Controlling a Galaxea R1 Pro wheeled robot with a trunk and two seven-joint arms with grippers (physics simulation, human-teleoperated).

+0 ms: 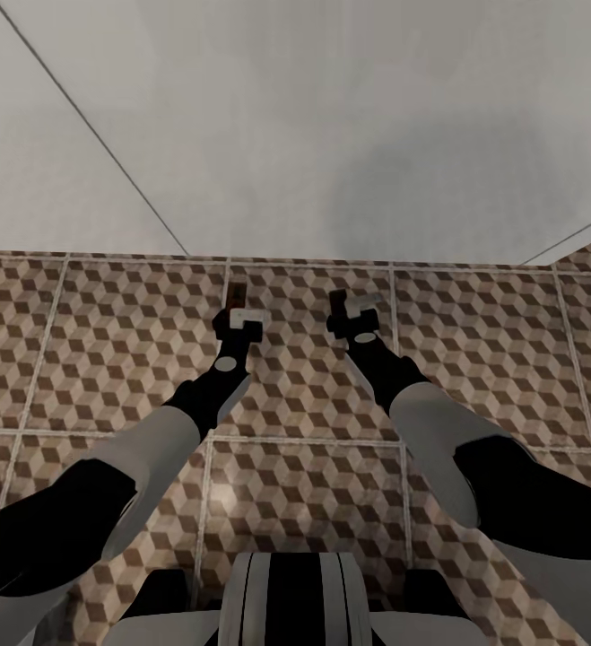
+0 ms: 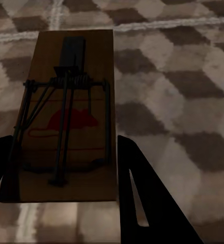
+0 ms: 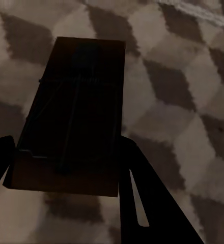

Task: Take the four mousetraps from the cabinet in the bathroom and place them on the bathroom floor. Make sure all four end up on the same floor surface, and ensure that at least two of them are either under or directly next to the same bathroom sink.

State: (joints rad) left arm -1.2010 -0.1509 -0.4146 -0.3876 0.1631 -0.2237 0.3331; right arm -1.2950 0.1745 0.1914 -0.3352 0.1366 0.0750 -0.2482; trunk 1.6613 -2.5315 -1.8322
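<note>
Both your arms reach forward and down over the bathroom floor [image 1: 107, 341], close to where the tiles meet the pale grey wall [image 1: 331, 126] at the far side.

Your left claw [image 1: 238, 316] is pinching a mousetrap [image 2: 68, 112]. In the left wrist view the tan board sits between the two dark fingers [image 2: 142, 193], its spring and wire bar on top and a red mouse outline printed on the wood. From the head view, a small brown sliver of that trap [image 1: 237, 294] shows just beyond the claw's tip, over a grout line near the wall.

Your right claw [image 1: 353, 309] is also pinching a mousetrap [image 3: 74, 112], which looks much darker because it sits in shadow. The board lies between the fingers [image 3: 142, 193], with the cube-patterned tile beneath it. From the head view, this trap itself is too hidden to make out.

The two claws hang side by side, near each other but apart, the left one over the tile seam and the right one over the next tile to the right. Whether either trap touches the floor, you cannot tell from these views.
</note>
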